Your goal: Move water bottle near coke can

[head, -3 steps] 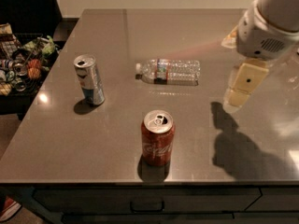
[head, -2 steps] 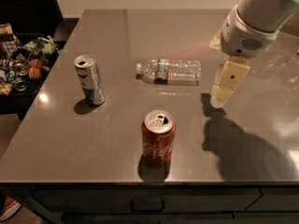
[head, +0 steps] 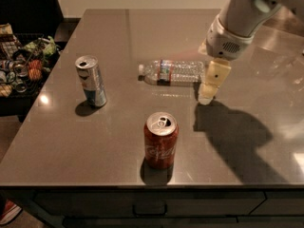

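- The small clear ribbed plastic water bottle (head: 173, 72) with a white cap and a narrow multicoloured label band lies on its side in the middle of the dark grey table top (head: 118, 32).
- Its long axis runs left to right across the camera view, with the cap pointing left and the base pointing right.
- The cream-coloured gripper (head: 208, 93), on the robot's only arm, hangs at the bottle's base end, just beside it and pointing down towards the table.
- From the gripper, the bottle stretches away to the left, so the gripper stands off the bottle's end rather than over its body.
- The gripper is spread wide. It holds nothing.
- I judge the coming move needs the gripper to shift left over the ribbed body and close across the short width, not along the length.
- The red coke can (head: 160, 141) with white script and a silver top stands upright near the table's front edge, well apart from the bottle and nearer the camera.
- A taller slim silver-and-blue can (head: 91, 81) stands upright to the left, apart from both.
- Both cans show a pull-tab opening on top, but what is inside them is hidden.
- A dark wire basket (head: 19, 65) beside the table's left edge holds a jumble of colourful small packets, too blurred to name.
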